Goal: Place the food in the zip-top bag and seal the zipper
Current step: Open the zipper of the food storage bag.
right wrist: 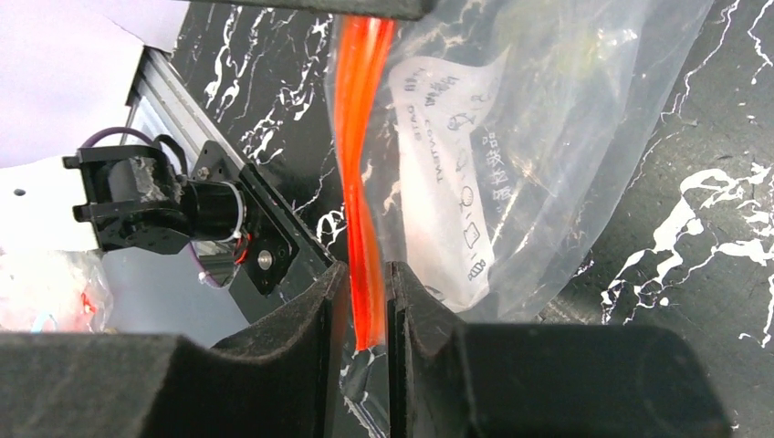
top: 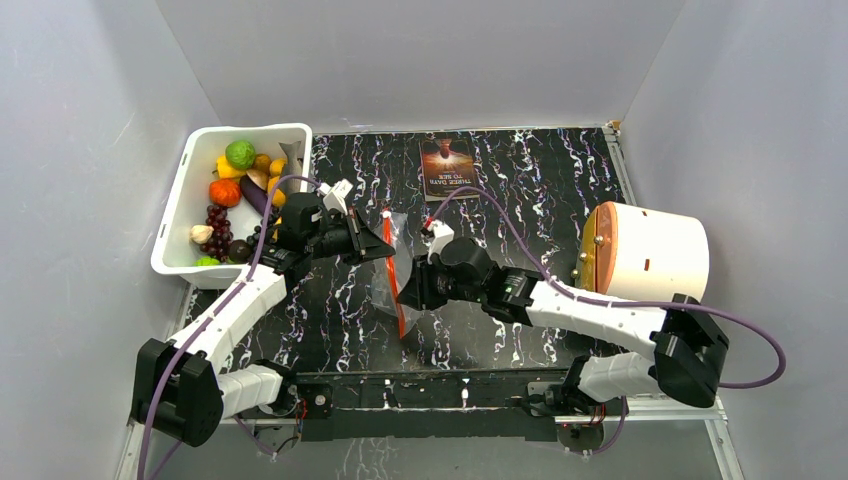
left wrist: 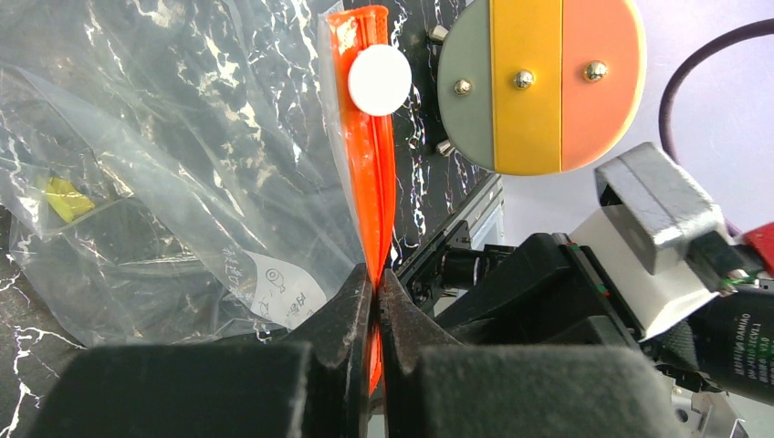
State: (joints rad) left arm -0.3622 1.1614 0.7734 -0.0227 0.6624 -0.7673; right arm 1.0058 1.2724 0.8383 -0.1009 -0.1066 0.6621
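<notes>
Two robot arms hold a clear zip-top bag [top: 382, 285] by its mouth edge over the black, white-veined tabletop [top: 540, 200], the crumpled film drooping below the red-orange zipper [top: 388, 230]. The left gripper [top: 385, 248] has its jaws pinched tight on the strip, as the left wrist view shows [left wrist: 375, 274], with the zipper [left wrist: 370, 182] rising straight out of the grip. A blank round white sticker [left wrist: 380, 79] sits on the strip near its end. The right gripper [top: 403, 295] takes the same strip nearer the arms' bases; seen from its own wrist [right wrist: 367, 301], its jaws stand narrow with the wavy zipper [right wrist: 360, 137] filling the gap between them.

A white label patch [right wrist: 443, 182] on the bag carries small printed characters and symbols, seen through the film and too fine to read; the same patch [left wrist: 287, 292] shows beside the left jaws.

At the far left corner a white rectangular tub [top: 250, 130] holds toy fruit, among it a green ball, an orange piece and dark grapes. A dark card [top: 447, 165] lies flat at the far edge, its lettering upside down to the overhead camera and appearing to read "THREE DAYS TO SEE". To the right a white drum [top: 660, 250] lies on its side, its round face [left wrist: 538, 82] banded grey, yellow and orange
</notes>
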